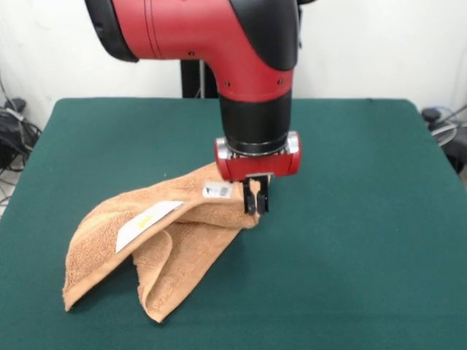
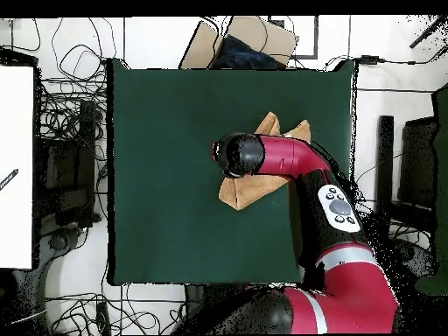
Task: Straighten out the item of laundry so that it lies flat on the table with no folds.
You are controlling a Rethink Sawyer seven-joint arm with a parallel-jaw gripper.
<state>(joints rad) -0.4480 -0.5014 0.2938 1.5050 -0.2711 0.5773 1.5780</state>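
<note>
The peach-orange towel [image 1: 168, 244] is bunched and folded on the green table [image 1: 350, 240], with white tags [image 1: 148, 222] showing on its upper fold. My gripper [image 1: 255, 206] is shut on the towel's right corner and holds that corner lifted off the table, so the cloth drapes down to the left. In the overhead view the arm covers most of the towel [image 2: 249, 189]; the gripper itself is hidden under the arm's wrist there.
The table's edges [image 2: 112, 175] are bordered by cables and equipment on the floor. A cardboard box [image 2: 241, 39] stands beyond the table's far edge in the overhead view.
</note>
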